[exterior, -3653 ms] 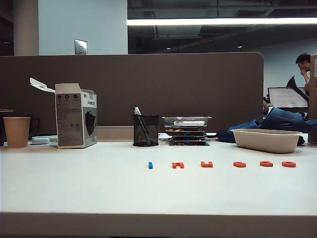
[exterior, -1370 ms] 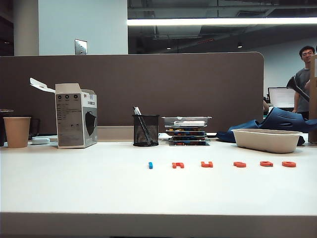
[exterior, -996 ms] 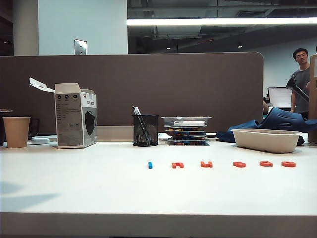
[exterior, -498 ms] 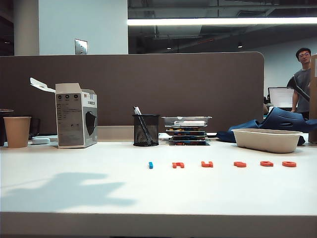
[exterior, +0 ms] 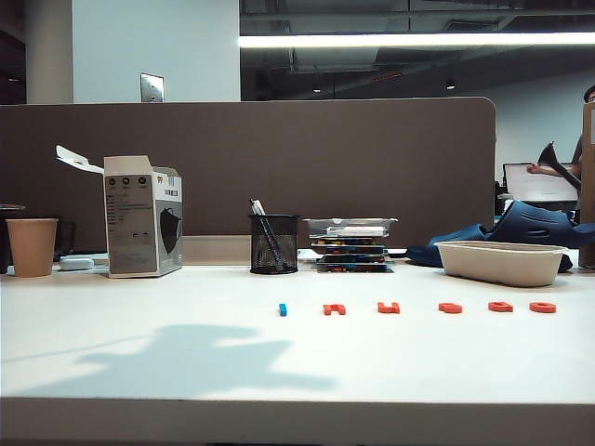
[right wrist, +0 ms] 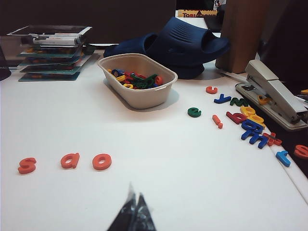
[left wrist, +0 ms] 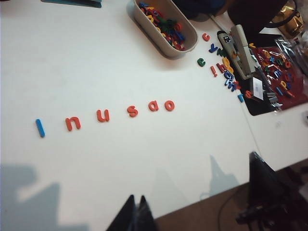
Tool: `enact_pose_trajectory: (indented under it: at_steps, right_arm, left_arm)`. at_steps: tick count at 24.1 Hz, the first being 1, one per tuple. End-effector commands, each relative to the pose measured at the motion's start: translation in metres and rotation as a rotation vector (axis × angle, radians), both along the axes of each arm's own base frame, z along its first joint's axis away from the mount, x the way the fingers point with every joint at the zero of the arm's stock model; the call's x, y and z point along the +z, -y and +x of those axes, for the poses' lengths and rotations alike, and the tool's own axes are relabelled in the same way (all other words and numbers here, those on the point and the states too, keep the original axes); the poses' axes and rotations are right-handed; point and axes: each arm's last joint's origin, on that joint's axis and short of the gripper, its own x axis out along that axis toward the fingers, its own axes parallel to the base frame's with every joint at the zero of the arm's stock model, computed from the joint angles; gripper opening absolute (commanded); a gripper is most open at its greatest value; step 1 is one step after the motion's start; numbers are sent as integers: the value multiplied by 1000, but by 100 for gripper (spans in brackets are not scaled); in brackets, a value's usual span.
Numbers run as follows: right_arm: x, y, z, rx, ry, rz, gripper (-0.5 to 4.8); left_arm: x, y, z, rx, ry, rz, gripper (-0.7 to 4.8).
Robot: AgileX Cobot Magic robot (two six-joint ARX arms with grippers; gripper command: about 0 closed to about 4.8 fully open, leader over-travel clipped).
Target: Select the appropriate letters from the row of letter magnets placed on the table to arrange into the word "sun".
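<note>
The row of letter magnets [left wrist: 103,115] is found lying flat on the table [exterior: 139,307], well apart from the front edge and near the middle of the desk top. In the left wrist view the order is read as a blue l [left wrist: 40,128], then orange-red n [left wrist: 72,123], u [left wrist: 102,115], s [left wrist: 132,111], a [left wrist: 153,106] and o [left wrist: 169,105]. All six are undisturbed and evenly spaced, none touching another. No word has yet been assembled.

The left gripper [left wrist: 135,216] is seen above the table's front edge, nearer than the row and well short of it, its jaws pressed together and holding nothing. The right gripper [right wrist: 134,214] is likewise clenched empty, out by the table's front edge, well short of s [right wrist: 27,165], a [right wrist: 70,160] and o [right wrist: 102,161]. Neither arm itself appears in the exterior view (only a shadow lies on the left of the desk).

The magnets are judged to be light, stiff plastic, thin and low, on a smooth surface where sliding is likely. A grasp across the outer edges of each letter is advised, with fingertips brought down close to the table; the legs of n and u offer straight sides, while the curved s is expected to be less secure. A bowl of loose letters [right wrist: 137,84] stands behind the row and is not required.
</note>
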Motion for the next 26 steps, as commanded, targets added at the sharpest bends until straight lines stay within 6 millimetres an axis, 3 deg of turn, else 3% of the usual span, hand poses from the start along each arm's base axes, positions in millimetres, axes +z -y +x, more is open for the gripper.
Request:
enact_pose_trajectory:
  at_steps: [1, 9, 12, 16, 18, 20, 26]
  right_arm:
    - [0, 0, 0, -3, 15, 0, 0]
    - [2, 0, 0, -3, 20, 0, -1]
    - [11, 0, -2, -3, 46, 2, -1]
    - [68, 2, -18, -1, 91, 2, -1]
    - [85, 2, -23, 5, 58, -1, -1]
    - [125, 1, -26, 44, 23, -3, -1]
    - [183, -4, -3, 142, -133, 14, -2]
  left_arm:
    - [3, -3, 0, 63, 37, 20, -5]
    - [2, -5, 1, 118, 62, 56, -5]
    - [2, -6, 1, 121, 64, 59, -4]
    - [1, -5, 1, 120, 63, 59, -5]
    - [2, -5, 1, 121, 63, 59, -5]
    - [2, -6, 1, 121, 63, 59, -5]
    - [1, -5, 1, 121, 63, 60, -5]
